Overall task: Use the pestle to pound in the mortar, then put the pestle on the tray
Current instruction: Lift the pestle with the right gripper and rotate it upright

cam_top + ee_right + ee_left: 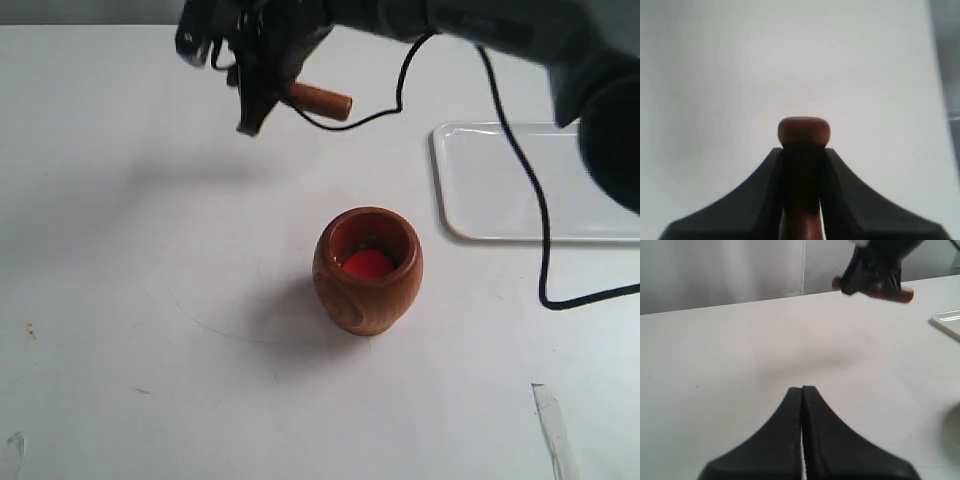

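Note:
The reddish-brown wooden mortar (367, 270) stands upright mid-table with something red (367, 264) inside. My right gripper (268, 95) hangs above the table, behind and left of the mortar, shut on the pestle (322, 101), whose thick end sticks out sideways. In the right wrist view the pestle's knob (804, 129) pokes out past the gripper (802, 150), and the neck sits between the fingers. The left wrist view shows the left gripper (802, 389) shut and empty, well above the table, with the pestle (892, 293) held far ahead. The white tray (560, 215) lies at the right.
A black cable (520, 150) hangs from the right arm and loops over the tray and the table. A strip of clear tape (555, 430) lies at the front right corner. A corner of the tray (947, 322) shows in the left wrist view.

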{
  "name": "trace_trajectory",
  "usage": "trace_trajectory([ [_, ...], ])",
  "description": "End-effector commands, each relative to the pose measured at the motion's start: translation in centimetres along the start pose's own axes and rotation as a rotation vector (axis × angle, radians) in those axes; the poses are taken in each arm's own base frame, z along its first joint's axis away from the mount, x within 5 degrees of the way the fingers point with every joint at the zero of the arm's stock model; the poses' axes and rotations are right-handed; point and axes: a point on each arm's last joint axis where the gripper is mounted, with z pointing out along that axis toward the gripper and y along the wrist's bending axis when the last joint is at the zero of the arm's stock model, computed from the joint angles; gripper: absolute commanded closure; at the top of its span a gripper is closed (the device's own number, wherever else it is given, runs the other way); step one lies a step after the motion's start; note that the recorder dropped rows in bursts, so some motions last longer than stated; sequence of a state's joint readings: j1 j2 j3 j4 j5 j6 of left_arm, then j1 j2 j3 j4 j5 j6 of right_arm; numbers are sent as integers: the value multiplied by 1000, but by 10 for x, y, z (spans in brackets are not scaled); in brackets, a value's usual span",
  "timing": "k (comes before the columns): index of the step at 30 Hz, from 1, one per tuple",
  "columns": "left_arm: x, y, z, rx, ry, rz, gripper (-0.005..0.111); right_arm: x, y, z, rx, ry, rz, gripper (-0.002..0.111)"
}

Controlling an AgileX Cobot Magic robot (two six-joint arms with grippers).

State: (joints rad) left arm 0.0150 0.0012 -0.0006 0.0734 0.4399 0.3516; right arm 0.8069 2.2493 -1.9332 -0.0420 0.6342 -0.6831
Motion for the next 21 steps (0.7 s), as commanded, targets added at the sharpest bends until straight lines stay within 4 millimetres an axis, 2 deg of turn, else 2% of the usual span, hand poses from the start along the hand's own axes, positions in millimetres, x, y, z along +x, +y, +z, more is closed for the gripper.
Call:
trace_trajectory([
  [1, 0, -1, 0, 8, -7, -12, 107, -22, -30, -67, 171, -168, 152, 108],
  [4, 0, -1, 0, 8, -7, -12, 107, -11, -39, -98, 325, -100, 116, 108],
  [8, 0, -1, 0, 8, -7, -12, 107, 27, -48, -129, 640, 87, 192, 108],
  [10, 0, -1, 0, 8, -7, -12, 107, 45, -46, -142, 739, 91, 238, 108],
  [12, 0, -1, 0, 8, -7, -12, 107, 57, -38, -157, 706, -10, 264, 108],
  [14, 0, -1, 0, 8, -7, -12, 107, 66, -22, -166, 574, -168, 290, 108],
  [21, 0, -1, 0, 8, -7, -12, 107, 104, 17, -233, 264, -619, 465, 108],
])
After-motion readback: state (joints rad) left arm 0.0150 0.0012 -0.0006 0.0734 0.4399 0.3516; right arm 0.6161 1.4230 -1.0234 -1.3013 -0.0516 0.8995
